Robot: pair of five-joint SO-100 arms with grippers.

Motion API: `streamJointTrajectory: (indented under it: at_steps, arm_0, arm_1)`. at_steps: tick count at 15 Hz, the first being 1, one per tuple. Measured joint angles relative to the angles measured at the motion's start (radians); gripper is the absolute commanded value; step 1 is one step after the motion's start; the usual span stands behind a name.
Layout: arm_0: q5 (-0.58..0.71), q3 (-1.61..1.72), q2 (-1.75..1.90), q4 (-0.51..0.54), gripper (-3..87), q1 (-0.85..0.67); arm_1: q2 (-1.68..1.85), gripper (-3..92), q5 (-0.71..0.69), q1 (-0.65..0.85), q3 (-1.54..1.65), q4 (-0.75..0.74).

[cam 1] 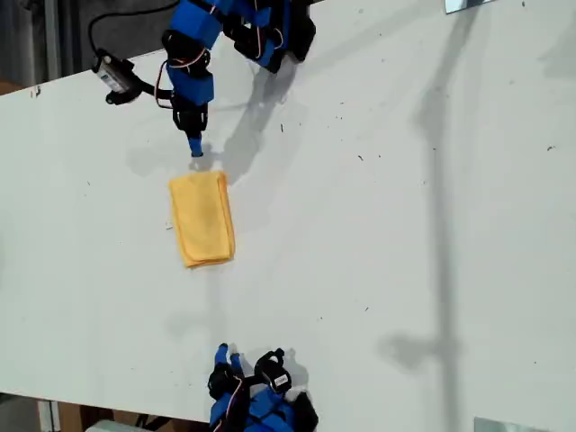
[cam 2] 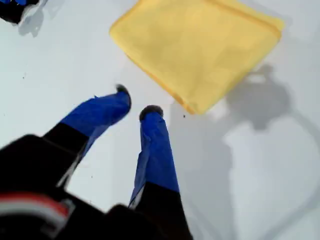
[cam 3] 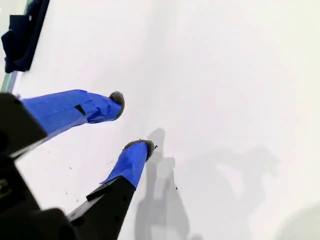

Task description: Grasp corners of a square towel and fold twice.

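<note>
1. The towel (cam 1: 202,218) lies flat on the white desk (cam 1: 405,225), just ahead of the first gripper (cam 1: 195,148). Its near short edge sits a little beyond the fingertips, not touching them.
2. In the first wrist view, the first gripper (cam 2: 135,102) has its blue fingers (cam 2: 155,145) a small way apart, with nothing between them. They are released and empty, above bare desk.
3. The second gripper (cam 3: 131,122) is spread wider, also with nothing in it. It sees mostly blank desk, and in the exterior view it (cam 1: 222,351) sits well clear of the towel's far short edge.
4. The towel (cam 2: 200,50) reads as a narrow rectangle with a doubled edge, so it is probably folded already. How many layers there are cannot be counted.
5. On handling, it looks light, soft and limp. It will likely sag and drape once lifted, and layers may slide apart if only the top one is pinched.
6. The best hold is probably the rounded corner nearest the first gripper's fingers. One finger should go under the whole stack at the hem, where the stitching gives some body.
7. The white tag is not visible in any view. The towel's far end is cut off in the first wrist view, and the underside is hidden. Both arm bases run out of the exterior view.
</note>
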Motion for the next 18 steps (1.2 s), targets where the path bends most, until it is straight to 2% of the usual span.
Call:
streamJointTrajectory:
  at_steps: [2, 3, 5, 6, 7, 8, 9, 10, 12, 13, 14, 18]
  arm_0:
    - [0.023, 0.006, 0.000, 0.000, 14.2, 0.000]
    - [0.089, 0.008, 0.000, 0.000, 14.2, 0.003]
    - [0.129, 0.011, 0.000, 0.000, 14.1, 0.037]
    - [0.158, 0.011, 0.000, 0.000, 14.0, 0.057]
    - [0.189, 0.011, 0.000, 0.000, 14.0, 0.057]
    - [0.199, 0.011, 0.000, 0.000, 14.0, 0.057]
    - [0.209, 0.011, 0.000, 0.000, 14.0, 0.057]
    - [0.209, 0.011, 0.000, 0.000, 13.9, 0.057]
    - [0.209, 0.011, 0.000, 0.000, 14.8, 0.063]
    - [0.209, 0.011, 0.003, 0.000, 14.4, 0.160]
    - [0.224, 0.012, 0.003, 0.000, 14.3, 0.357]
    - [0.224, 0.012, 0.002, 0.000, 14.0, 1.496]
  arm_1:
    - [0.462, 0.0, 0.123, -0.057, 0.253, 0.190]
    - [0.594, 0.0, 0.158, -0.075, 0.285, 0.253]
    - [0.632, 1.2, 0.256, -0.112, 0.357, 0.296]
    - [0.643, 4.0, 0.376, -0.091, 0.371, 0.336]
    - [0.661, 9.1, 0.528, -0.083, 0.380, 0.440]
    - [0.647, 10.0, 0.695, -0.055, 0.383, 0.557]
    - [0.663, 10.0, 0.762, -0.034, 0.383, 0.601]
    - [0.658, 10.3, 0.773, -0.028, 0.365, 0.637]
    - [0.660, 10.3, 0.696, -0.006, 0.321, 0.724]
    - [0.660, 10.3, 0.689, 0.000, 0.319, 0.732]
    - [0.660, 10.3, 0.689, 0.006, 0.319, 0.733]
    - [0.660, 10.3, 0.689, -0.003, 0.319, 0.733]
